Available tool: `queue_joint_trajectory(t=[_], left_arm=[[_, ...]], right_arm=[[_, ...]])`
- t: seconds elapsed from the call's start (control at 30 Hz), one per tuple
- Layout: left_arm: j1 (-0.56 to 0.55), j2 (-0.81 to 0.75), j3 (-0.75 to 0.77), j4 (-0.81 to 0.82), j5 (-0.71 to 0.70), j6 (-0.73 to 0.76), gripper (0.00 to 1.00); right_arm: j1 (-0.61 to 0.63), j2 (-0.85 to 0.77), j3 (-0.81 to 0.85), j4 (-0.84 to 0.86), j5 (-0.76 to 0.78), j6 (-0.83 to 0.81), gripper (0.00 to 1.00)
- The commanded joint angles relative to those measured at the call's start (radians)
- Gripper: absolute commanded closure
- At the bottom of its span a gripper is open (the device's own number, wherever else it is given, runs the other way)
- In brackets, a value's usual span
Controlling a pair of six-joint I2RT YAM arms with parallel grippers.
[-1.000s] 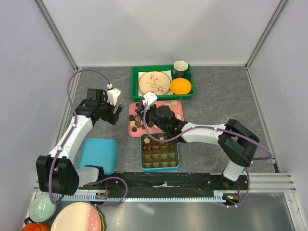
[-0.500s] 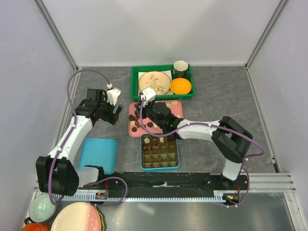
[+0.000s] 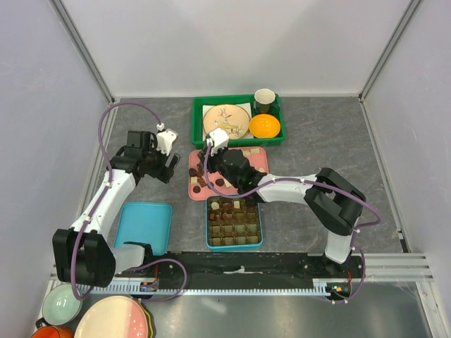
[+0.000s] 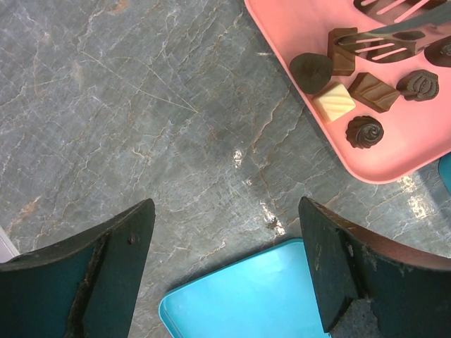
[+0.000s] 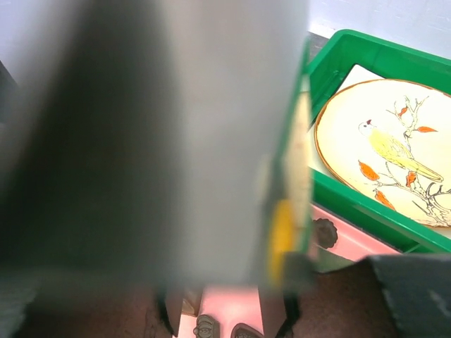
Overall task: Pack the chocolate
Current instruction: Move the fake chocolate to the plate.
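Note:
Several chocolate pieces (image 3: 201, 182) lie on a pink tray (image 3: 257, 163): dark, brown and cream-white (image 4: 335, 102). More chocolate (image 3: 227, 206) fills the back cells of a teal compartment box (image 3: 261, 222). My right gripper (image 3: 215, 169) hovers over the tray's left half, holding metal tongs (image 4: 384, 44). The tongs' slotted tips stand apart just above a square piece (image 4: 342, 60). In the right wrist view the tongs (image 5: 211, 141) are a grey blur, with pink tray (image 5: 232, 310) between the tips. My left gripper (image 4: 225, 267) is open and empty over bare table left of the tray.
A teal lid (image 3: 144, 225) lies flat at the front left, partly under my left gripper. A green bin (image 3: 199, 116) behind the pink tray holds a bird plate (image 3: 225, 121), an orange (image 3: 264, 126) bowl and a cup (image 3: 264, 98). Bowls (image 3: 63, 303) sit below the rail.
The right arm has carried the tongs a little back and left over the pink tray, and the tongs have spread wider. The left arm has not moved.

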Motion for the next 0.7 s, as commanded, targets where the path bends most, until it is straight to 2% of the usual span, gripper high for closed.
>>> queue_joint_trajectory(t=[0.0, 0.17, 0.67], left_arm=[[0.008, -0.023, -0.008, 0.019, -0.004, 0.027, 0.10], [0.008, -0.024, -0.010, 0.021, -0.006, 0.030, 0.10], [0.008, -0.024, -0.017, 0.025, -0.010, 0.035, 0.11]], right_arm=[[-0.008, 0.017, 0.030, 0.073, 0.007, 0.008, 0.51], [-0.008, 0.026, 0.029, 0.088, -0.011, 0.025, 0.48], [-0.022, 0.072, 0.027, 0.046, -0.001, 0.045, 0.46]])
